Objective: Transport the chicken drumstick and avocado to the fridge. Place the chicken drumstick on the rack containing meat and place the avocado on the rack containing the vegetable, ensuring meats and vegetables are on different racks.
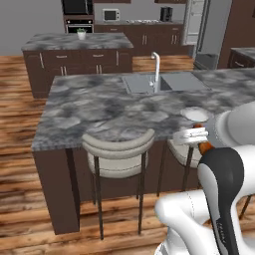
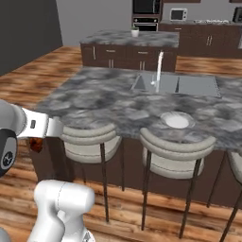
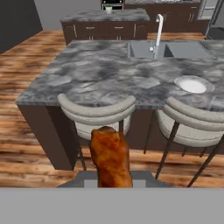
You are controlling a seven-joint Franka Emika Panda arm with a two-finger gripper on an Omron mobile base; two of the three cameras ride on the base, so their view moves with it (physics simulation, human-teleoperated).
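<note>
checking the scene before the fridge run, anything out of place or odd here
Nothing stands out. The drumstick sits in the shut jaws, clear of the island counter; the plate lies flat and bare, and the stools stand tucked under the counter.

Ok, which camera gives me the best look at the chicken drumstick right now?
The hand view: the chicken drumstick stands large and unobstructed at centre bottom, shut in the gripper. The left base view shows just an orange sliver beside the arm; the right base view, a small reddish-brown lump below the hand.
</note>
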